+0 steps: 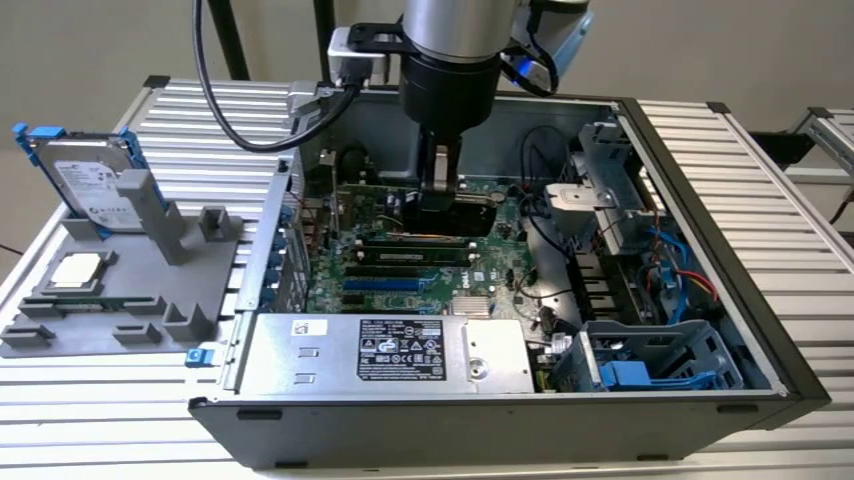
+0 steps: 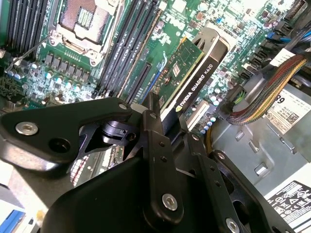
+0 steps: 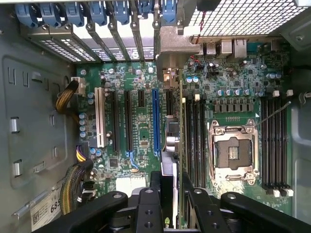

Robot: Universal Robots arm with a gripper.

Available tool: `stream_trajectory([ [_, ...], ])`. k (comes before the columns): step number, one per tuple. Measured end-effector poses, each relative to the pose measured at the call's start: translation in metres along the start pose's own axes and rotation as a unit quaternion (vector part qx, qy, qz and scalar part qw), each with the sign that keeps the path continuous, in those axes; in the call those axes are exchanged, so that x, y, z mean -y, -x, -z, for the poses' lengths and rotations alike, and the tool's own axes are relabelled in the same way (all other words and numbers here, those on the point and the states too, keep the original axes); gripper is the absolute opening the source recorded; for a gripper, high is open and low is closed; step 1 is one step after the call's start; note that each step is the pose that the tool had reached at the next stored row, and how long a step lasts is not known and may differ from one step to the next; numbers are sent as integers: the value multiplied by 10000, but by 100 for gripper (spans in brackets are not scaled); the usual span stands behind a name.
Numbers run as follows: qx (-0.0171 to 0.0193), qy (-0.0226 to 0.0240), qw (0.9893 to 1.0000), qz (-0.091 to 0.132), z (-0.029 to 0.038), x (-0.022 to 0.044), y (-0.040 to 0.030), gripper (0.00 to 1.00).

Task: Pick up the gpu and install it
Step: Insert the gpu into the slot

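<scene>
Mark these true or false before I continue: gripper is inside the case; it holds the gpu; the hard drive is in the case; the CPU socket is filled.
1. The gripper is down inside the computer case. True.
2. It holds the gpu. True.
3. The hard drive is inside the case. False: it rests on the grey holder outside.
4. The CPU socket is filled. False: it's empty.

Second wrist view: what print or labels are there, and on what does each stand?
gpu: white lettering along its black edge, legible.
White sticker on the grey panel: large digits partly hidden by cables, fine print too small.
Corner sticker: symbols, too small.
Motherboard: markings too small.
</scene>
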State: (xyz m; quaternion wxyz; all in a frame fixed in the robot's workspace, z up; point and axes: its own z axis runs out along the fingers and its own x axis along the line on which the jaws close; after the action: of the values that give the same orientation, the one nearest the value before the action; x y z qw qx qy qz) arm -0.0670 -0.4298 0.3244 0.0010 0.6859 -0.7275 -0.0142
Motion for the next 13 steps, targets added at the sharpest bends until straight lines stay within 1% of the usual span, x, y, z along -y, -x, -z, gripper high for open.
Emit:
stream_trajectory([
  [13,0,0,10000,0,-48,1,-1,0],
])
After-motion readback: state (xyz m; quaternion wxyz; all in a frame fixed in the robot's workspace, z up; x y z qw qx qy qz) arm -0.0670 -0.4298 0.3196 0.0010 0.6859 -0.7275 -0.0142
